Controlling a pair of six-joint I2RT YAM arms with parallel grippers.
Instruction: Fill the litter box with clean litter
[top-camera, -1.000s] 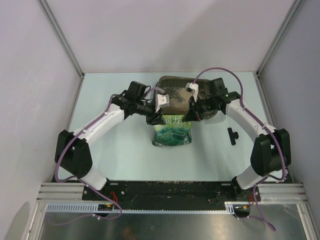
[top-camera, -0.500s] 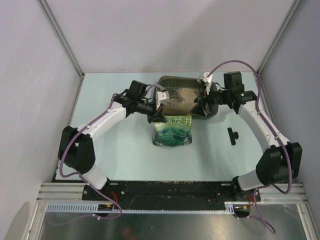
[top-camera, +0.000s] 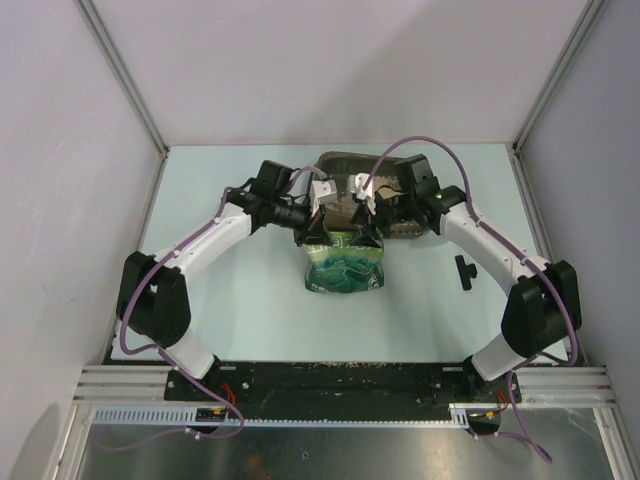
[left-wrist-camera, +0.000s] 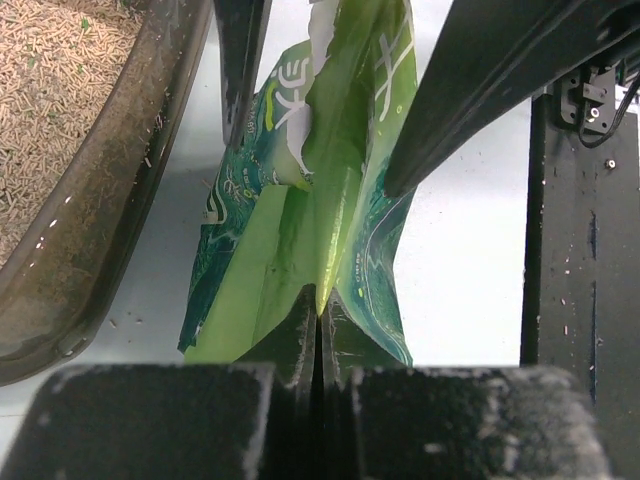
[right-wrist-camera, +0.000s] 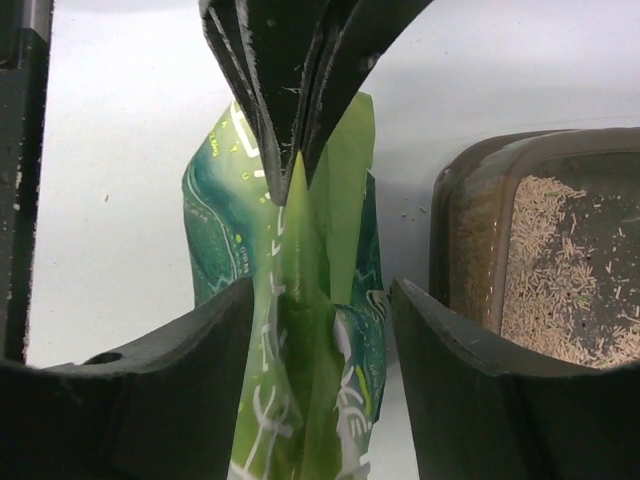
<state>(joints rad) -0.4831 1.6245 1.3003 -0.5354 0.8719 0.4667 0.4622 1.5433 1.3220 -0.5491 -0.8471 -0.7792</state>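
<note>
The left gripper (left-wrist-camera: 319, 318) is pinched tight on a folded edge of the green litter bag (left-wrist-camera: 300, 210). Facing it, the right gripper (right-wrist-camera: 320, 300) stands wide, a finger on either side of the bag's opposite edge and not clamped on it. The bag is over the pale table (top-camera: 240, 300), just beside the litter box (left-wrist-camera: 120, 210). Tan clean litter (left-wrist-camera: 50, 90) covers part of the box's floor, with stray grains on the rim.

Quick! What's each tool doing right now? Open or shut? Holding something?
Left tool: closed, pinching the top edge of the green bag.
Right tool: open, one finger on each side of the green bag.
</note>
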